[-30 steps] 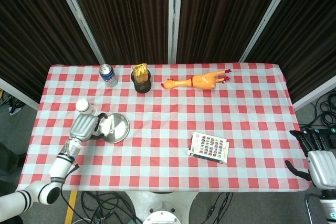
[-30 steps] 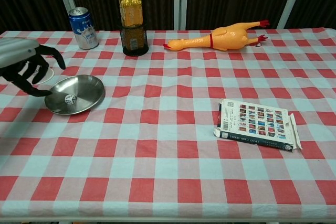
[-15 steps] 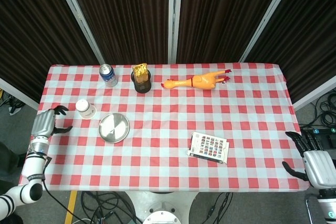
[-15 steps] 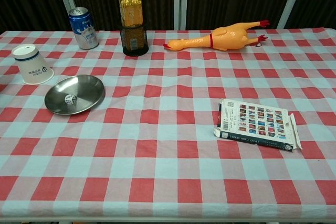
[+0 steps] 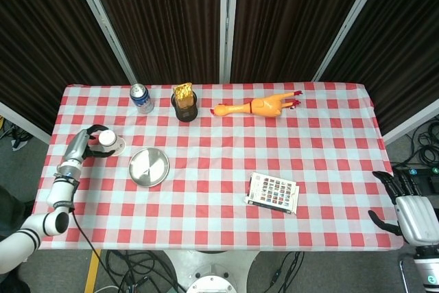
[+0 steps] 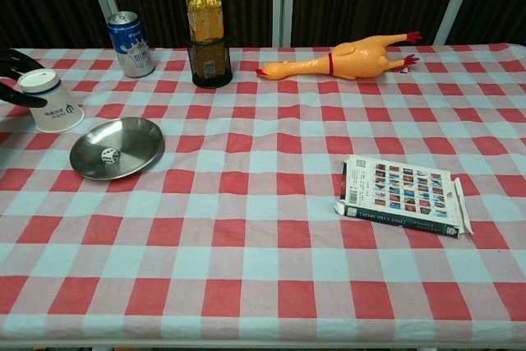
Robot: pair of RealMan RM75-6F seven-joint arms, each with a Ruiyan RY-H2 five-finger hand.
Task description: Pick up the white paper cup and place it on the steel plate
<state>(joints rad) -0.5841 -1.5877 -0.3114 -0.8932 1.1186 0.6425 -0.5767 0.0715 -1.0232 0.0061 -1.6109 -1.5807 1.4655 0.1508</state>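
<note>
The white paper cup [image 5: 109, 141] [image 6: 54, 104] stands upside down on the checked cloth, just left of the steel plate [image 5: 155, 161] [image 6: 136, 137]. A small die [image 6: 108, 154] lies in the plate. My left hand [image 5: 83, 144] is at the cup's left side. Its dark fingers [image 6: 18, 60] curve around the cup's upper end, and I cannot tell if they touch it. The cup rests on the table. My right hand [image 5: 410, 209] hangs off the table's front right corner with its fingers spread, holding nothing.
A blue soda can [image 5: 141, 97] [image 6: 130, 32], a black holder with a golden packet [image 5: 184, 103] [image 6: 206, 34] and a rubber chicken [image 5: 257, 106] [image 6: 341, 59] line the far side. A printed booklet [image 5: 273, 192] [image 6: 401, 196] lies front right.
A second ago my left hand was over the plate's left edge, beside the cup. It drew back to the table's left edge, and now it has come in again around the cup. The cup has not moved.
</note>
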